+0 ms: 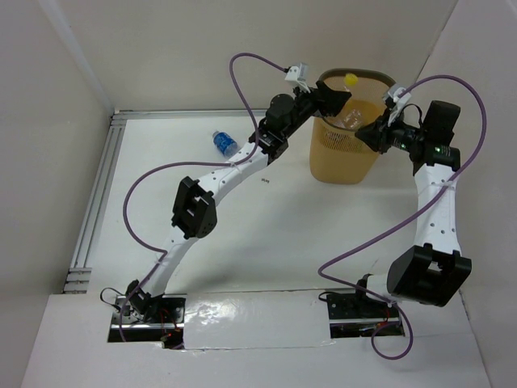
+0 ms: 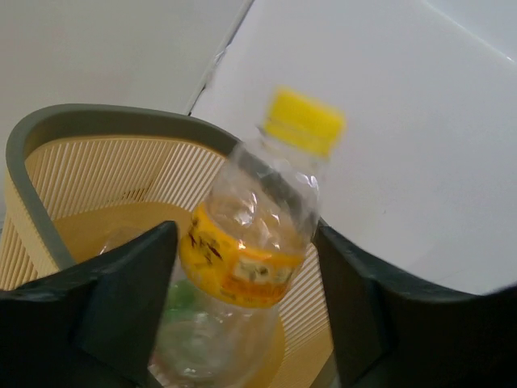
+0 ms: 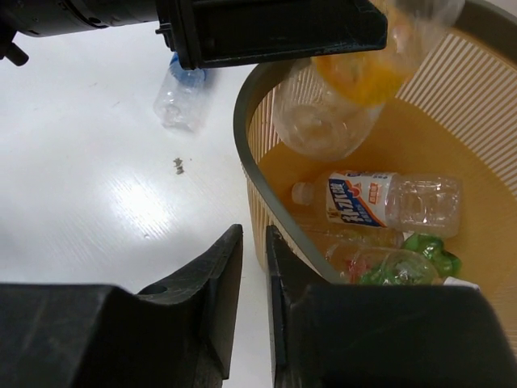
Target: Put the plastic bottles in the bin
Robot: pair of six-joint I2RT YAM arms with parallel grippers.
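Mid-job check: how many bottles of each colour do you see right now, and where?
Yellow-capped bottle, at the left pincer above the bin: 1
Blue-labelled bottle, on the table: 1
White-capped labelled bottle, in the bin: 1
Green bottle, in the bin: 1
Total: 4 told apart; other clear plastic in the bin is too jumbled to count.

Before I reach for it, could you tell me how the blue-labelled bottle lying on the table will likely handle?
The blue-labelled bottle looks clear and empty, so probably light. Lying on its side, it may roll if nudged.
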